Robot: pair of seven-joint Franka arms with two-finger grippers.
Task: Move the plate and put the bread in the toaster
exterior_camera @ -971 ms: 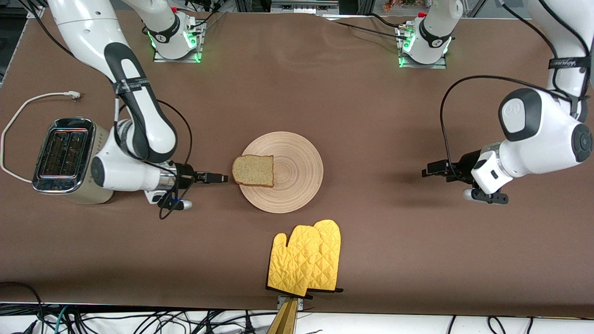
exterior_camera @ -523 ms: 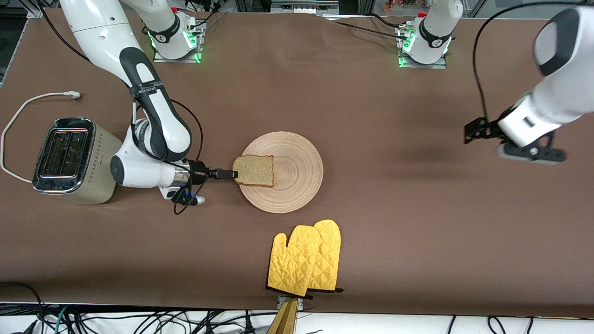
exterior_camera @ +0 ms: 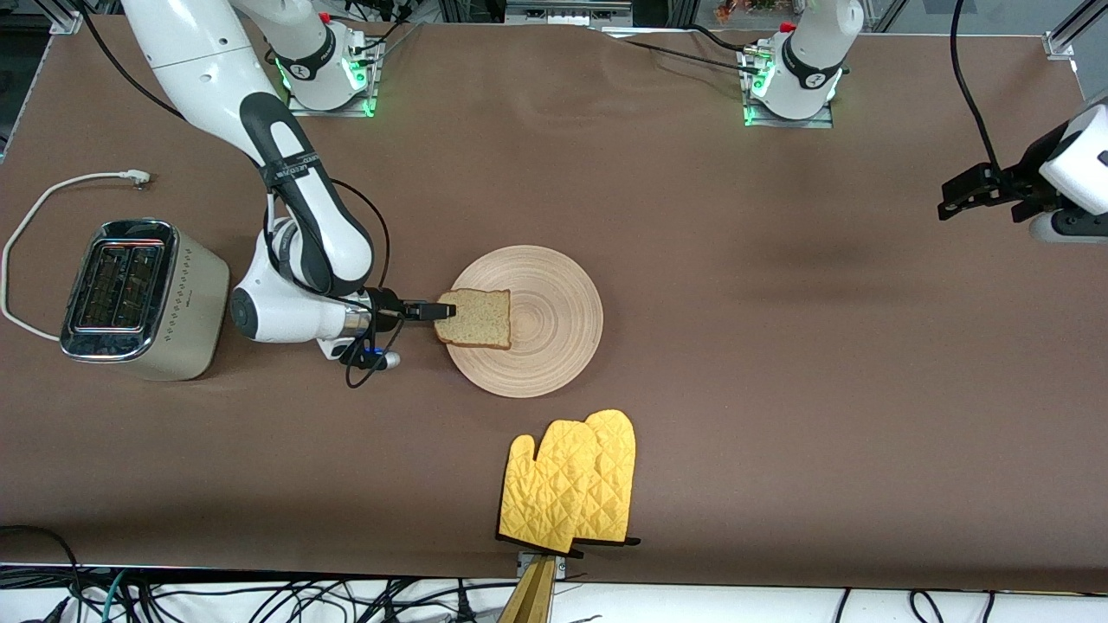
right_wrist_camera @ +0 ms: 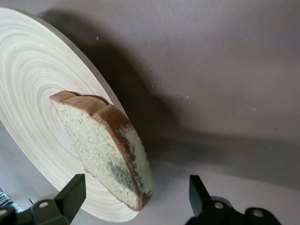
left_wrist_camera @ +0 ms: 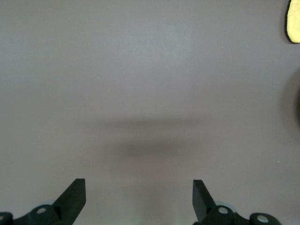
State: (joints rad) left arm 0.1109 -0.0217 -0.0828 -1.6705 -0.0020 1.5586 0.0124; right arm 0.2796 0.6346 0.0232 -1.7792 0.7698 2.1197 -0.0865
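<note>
The right gripper [exterior_camera: 443, 311] is down low at the edge of the plate [exterior_camera: 554, 346], fingers spread wide with the bread [exterior_camera: 474, 318] sitting between them, one finger [right_wrist_camera: 70, 197] on either side of the slice, not yet pinched onto it. The bread lies on the plate's rim at the right arm's end, its crust hanging just over the edge. The plate rests mid-table. The toaster [exterior_camera: 143, 298] stands well apart from it toward the right arm's end of the table, slots up, its white cord [exterior_camera: 35, 216] looping away across the cloth. A pair of yellow oven mitts [exterior_camera: 571, 484] lies nearer the front camera than the plate. The left gripper [exterior_camera: 982, 186] hangs up over bare brown tablecloth [left_wrist_camera: 140, 70] at the left arm's end, waiting, fingers wide apart and holding nothing.
</note>
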